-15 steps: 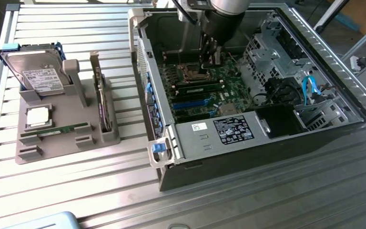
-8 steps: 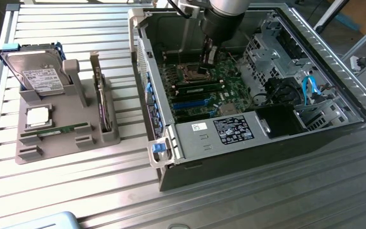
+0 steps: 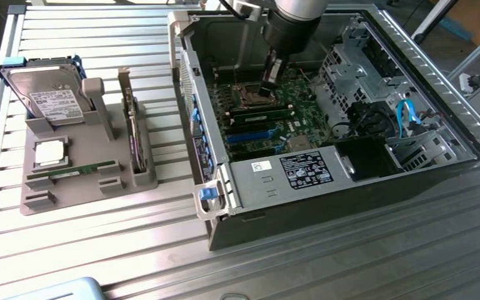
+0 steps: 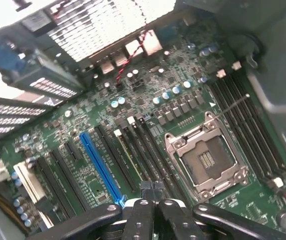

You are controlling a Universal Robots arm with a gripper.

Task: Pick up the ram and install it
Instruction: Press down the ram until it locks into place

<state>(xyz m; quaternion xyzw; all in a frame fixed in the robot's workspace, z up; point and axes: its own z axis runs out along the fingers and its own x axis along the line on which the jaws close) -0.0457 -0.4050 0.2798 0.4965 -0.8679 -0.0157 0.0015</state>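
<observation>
The claw [image 3: 267, 81] hangs inside the open computer case [image 3: 440, 106], its fingers pressed together and holding nothing, just above the motherboard [image 3: 294, 119] beside one empty processor socket [image 4: 207, 162]. One ram [image 3: 267, 115] already sits in a slot there. A second ram [image 3: 83, 169] lies in the grey holder tray [image 3: 40, 200] on the worktop [image 3: 140, 250], alongside one hard drive [image 3: 44, 94], one processor chip [image 3: 50, 152] and one expansion card [image 3: 132, 125].

Ribbed bare-metal table [image 3: 98, 37], matt grey plastic holder [image 3: 73, 181], glossy green motherboard [image 4: 82, 175]
</observation>
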